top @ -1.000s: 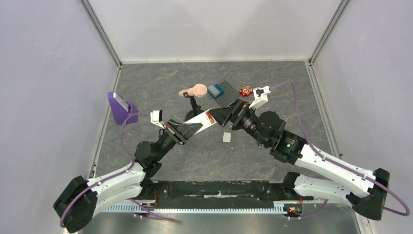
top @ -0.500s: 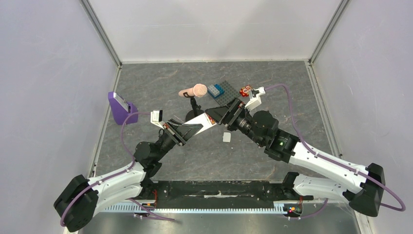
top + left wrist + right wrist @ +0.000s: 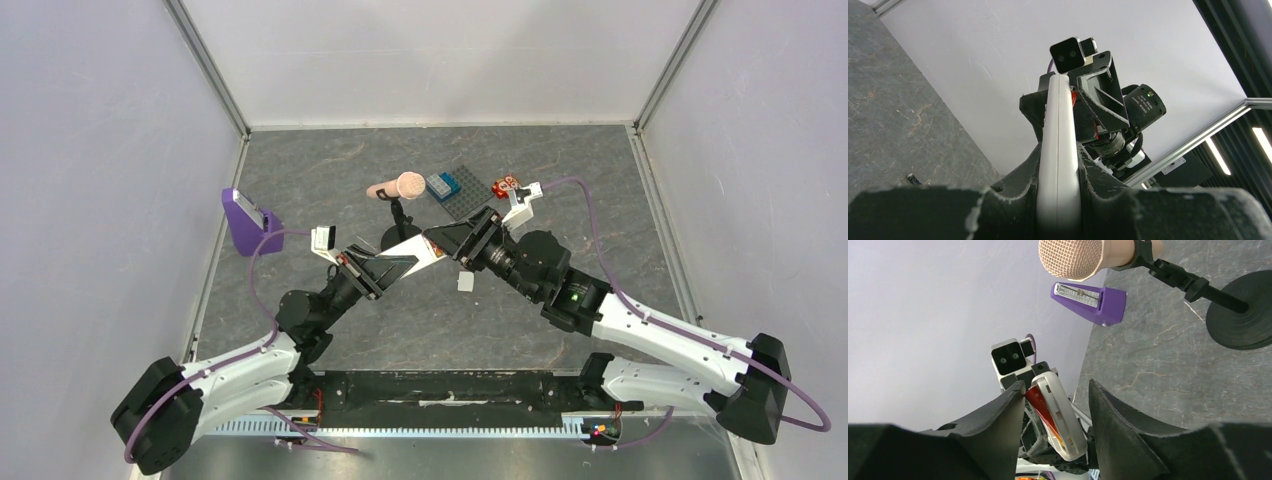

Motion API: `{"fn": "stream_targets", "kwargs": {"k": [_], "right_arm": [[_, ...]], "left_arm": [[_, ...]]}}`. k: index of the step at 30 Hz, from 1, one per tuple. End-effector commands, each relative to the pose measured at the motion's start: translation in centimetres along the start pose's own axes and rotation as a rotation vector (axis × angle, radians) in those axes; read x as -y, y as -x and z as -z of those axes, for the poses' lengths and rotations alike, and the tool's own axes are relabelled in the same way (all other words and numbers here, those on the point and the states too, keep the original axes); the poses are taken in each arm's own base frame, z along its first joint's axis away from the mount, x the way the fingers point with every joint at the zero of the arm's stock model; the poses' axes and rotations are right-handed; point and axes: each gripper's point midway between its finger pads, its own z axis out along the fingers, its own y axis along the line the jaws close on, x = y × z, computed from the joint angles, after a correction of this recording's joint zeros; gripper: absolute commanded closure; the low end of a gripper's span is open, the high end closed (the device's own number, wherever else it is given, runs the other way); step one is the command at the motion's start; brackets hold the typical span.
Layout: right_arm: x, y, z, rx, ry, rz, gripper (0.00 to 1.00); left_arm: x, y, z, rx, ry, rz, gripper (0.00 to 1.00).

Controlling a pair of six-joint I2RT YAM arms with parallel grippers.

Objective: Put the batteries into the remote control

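The left pincer (image 3: 1058, 165) is clamped on the remote control (image 3: 1058, 130), holding it in the air over the middle of the desk (image 3: 330, 180), its open back turned up. A red-orange battery (image 3: 1040, 407) shows in the remote's open back. The right pincer (image 3: 1057, 387) meets the remote's free end with its fingers (image 3: 998, 430) half open, one on each side of it. I cannot tell whether they touch it.

On the desk itself, a purple metronome (image 3: 245, 222) stands at the left edge. A pink microphone (image 3: 400, 186) on a black stand sits toward the far edge, then a grey baseplate (image 3: 468, 198) carrying a blue brick (image 3: 443, 185), and just right of that a red block with white dots (image 3: 503, 186). A small white square cover (image 3: 465, 281) lies flat near the middle, just on the near side of the right pincer
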Motion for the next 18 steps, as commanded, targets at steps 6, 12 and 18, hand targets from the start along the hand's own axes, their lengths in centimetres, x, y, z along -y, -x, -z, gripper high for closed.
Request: {"fn": "stream_targets", "kwargs": {"k": [6, 12, 18], "right_arm": [[0.3, -0.7, -0.2, -0.018, 0.021, 0.006, 0.63], [0.6, -1.0, -0.4, -0.029, 0.022, 0.033, 0.68], [1.3, -1.4, -0.6, -0.039, 0.007, 0.069, 0.68]], "left_arm": [[5.1, 2.7, -0.7, 0.100, -0.158, 0.036, 0.98], [6.0, 3.4, -0.9, 0.117, -0.165, 0.072, 0.98], [6.2, 3.7, -1.3, 0.125, -0.159, 0.112, 0.98]]}}
